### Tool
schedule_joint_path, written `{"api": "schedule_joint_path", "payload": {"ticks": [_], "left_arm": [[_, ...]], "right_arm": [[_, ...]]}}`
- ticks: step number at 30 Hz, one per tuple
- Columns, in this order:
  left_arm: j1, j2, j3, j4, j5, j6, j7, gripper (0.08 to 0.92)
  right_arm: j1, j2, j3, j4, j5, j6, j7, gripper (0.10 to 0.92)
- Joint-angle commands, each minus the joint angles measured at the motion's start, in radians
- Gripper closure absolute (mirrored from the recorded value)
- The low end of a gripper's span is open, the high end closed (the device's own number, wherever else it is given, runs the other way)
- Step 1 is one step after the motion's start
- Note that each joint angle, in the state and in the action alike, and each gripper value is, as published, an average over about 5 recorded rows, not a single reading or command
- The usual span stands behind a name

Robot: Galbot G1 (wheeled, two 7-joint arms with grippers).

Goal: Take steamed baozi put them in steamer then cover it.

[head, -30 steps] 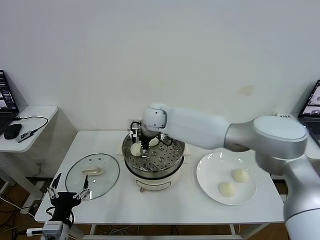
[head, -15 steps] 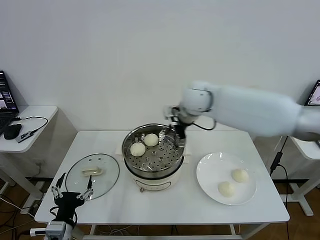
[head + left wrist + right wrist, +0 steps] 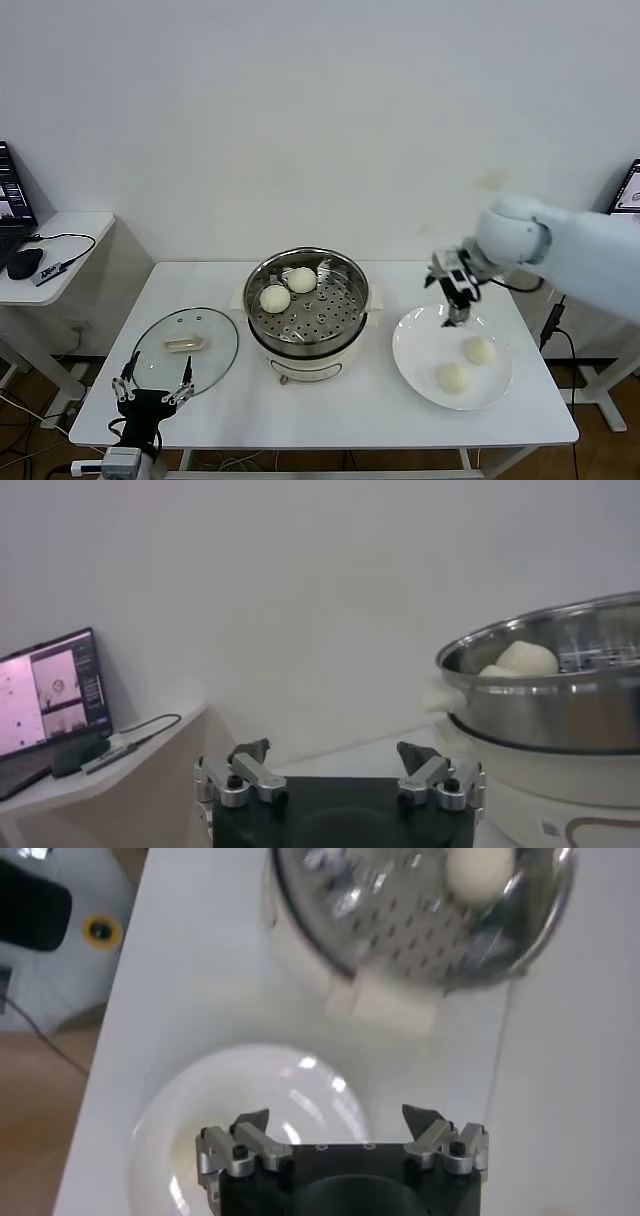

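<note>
Head view: right gripper (image 3: pixel 458 297) hangs above the far left rim of the white plate (image 3: pixel 420 365), fingers spread wide, nothing between them, touching nothing. Its arm reaches in from the right edge, wrist bent downward toward the plate. The right wrist view confirms it: both fingertips (image 3: pixel 250 1122) stand well apart, empty, with the plate's pale surface beneath and the steamer beyond.

Two buns on the plate (image 3: pixel 481 351), side by side, near the right half, apart from the gripper.

Steamer (image 3: pixel 306 345) sits mid-table, left of the plate, uncovered. Two more buns in the steamer (image 3: pixel 275 298) rest on the perforated tray toward the far left part, just beside each other.

Glass lid (image 3: pixel 186 345) lies flat on the table left of the steamer, handle up.

Left gripper (image 3: pixel 153 395) parked high above the table's near left corner, by the near edge of the lid, fingers released and wide, holding nothing. The left wrist view shows its fingertips (image 3: pixel 250 752) apart, with the steamer's steel wall to one side.

White table (image 3: pixel 350 415) carries all of it.
</note>
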Motion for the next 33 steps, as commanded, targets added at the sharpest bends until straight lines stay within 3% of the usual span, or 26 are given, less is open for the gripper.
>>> {"api": "schedule_joint_path", "payload": {"ticks": [1,15,33], "left_arm": [[0.003,-0.005,0.001,0.002,0.006,-0.001,0.0,0.177],[0.006,-0.014,-0.001,0.027,0.016,-0.001,0.001,0.177],[-0.003,-0.015,-0.006,0.053,0.015,-0.003,0.0,0.177]], "right_arm": [[-0.286,-0.167,0.132,0.032,-0.183,0.054,0.002,0.203],[-0.593,-0.125,0.351,-0.055,-0.231,0.055,0.03,0.203],[-0.671,-0.017,0.405,-0.181,-0.245,0.054,0.06,0.213]]}}
